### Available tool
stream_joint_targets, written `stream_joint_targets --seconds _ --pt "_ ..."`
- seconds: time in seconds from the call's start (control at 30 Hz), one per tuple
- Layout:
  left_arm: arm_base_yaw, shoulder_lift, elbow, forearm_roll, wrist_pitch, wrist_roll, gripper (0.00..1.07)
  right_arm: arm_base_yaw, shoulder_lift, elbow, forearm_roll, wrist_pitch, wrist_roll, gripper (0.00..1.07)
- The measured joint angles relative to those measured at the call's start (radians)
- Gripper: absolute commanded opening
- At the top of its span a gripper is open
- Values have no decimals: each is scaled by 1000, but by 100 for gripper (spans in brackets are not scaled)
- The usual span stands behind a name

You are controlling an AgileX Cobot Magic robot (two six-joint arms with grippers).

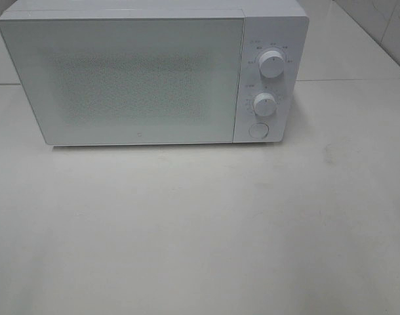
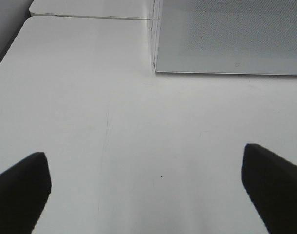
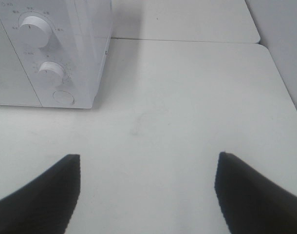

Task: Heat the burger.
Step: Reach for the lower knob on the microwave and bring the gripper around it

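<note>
- left gripper (image 2: pixel 144 170): jaws spread wide apart; holding nothing
- left fingers (image 2: pixel 22 195): dark, blunt-ended; only the two ends show in the left wrist view; roughly level with each other
- right gripper (image 3: pixel 147 168): jaws spread wide apart too; holding nothing
- right fingers (image 3: pixel 255 195): dark, faint ribbed texture on the inner faces; only the ends show in the right wrist view; roughly level
- both grippers pitched forward and downward; height of the tips: cannot tell
- wrists and arm links: hidden from all three views
</note>
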Motion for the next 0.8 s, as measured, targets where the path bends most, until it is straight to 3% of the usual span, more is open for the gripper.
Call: stream_joint_targets --seconds 0.8 --pt "0 0 0 0 0 0 100 0 450 0 1 -576 25 75"
